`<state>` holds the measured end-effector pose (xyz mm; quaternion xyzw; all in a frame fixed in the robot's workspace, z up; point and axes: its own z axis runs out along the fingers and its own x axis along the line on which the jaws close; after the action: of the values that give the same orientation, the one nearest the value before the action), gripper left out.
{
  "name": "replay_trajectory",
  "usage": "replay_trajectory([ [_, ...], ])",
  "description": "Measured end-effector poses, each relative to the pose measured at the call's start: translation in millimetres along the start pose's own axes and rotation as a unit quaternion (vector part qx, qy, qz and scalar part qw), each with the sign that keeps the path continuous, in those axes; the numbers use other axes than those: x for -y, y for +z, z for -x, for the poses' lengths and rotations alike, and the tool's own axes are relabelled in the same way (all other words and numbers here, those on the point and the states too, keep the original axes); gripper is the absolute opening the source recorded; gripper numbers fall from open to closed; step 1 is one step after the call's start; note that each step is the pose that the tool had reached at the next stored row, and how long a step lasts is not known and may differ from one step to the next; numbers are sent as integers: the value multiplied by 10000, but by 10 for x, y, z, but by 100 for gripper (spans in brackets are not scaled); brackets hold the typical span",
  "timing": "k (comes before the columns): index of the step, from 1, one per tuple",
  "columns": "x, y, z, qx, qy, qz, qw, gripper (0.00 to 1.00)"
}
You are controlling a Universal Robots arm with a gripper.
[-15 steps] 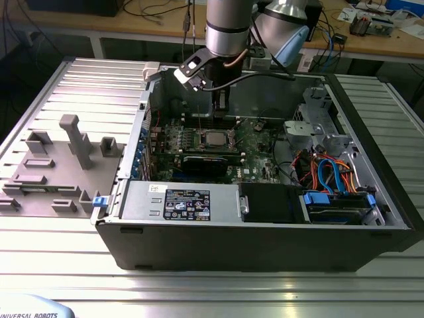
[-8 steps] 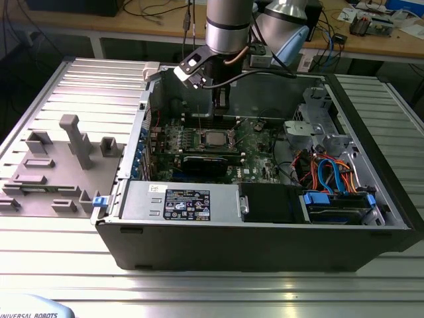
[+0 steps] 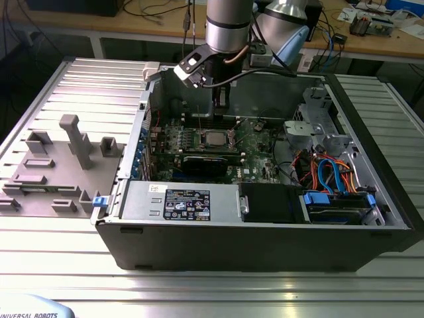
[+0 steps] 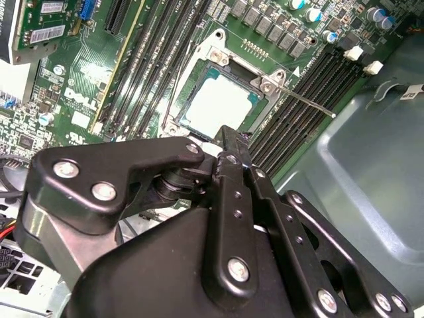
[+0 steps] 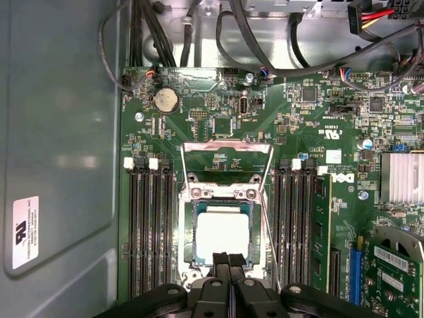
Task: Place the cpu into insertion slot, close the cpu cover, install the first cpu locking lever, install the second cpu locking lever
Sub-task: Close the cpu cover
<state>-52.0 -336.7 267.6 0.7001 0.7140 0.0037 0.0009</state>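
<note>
Black gripper (image 5: 228,260) fingers are pressed together with nothing between them, as we see in both wrist views, their tips at one edge of the cpu (image 5: 224,230). We find the cpu lying flat in the insertion slot (image 5: 187,232). The cpu cover (image 5: 228,144) stands open beyond it, with one locking lever (image 4: 305,101) unlatched alongside.

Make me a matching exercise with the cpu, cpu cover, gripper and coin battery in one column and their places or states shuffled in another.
1. cpu
2. cpu cover
3. gripper
4. coin battery

a. open, off the cpu
b. shut, at the cpu's edge
c. near a corner of the board
d. lying in the insertion slot

Pairs: 1-d, 2-a, 3-b, 4-c.
</note>
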Motion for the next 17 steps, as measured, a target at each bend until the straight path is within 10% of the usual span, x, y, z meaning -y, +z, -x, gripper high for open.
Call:
replay_trajectory([
  [17,-1,-100,0,0,0,0,10000,11],
])
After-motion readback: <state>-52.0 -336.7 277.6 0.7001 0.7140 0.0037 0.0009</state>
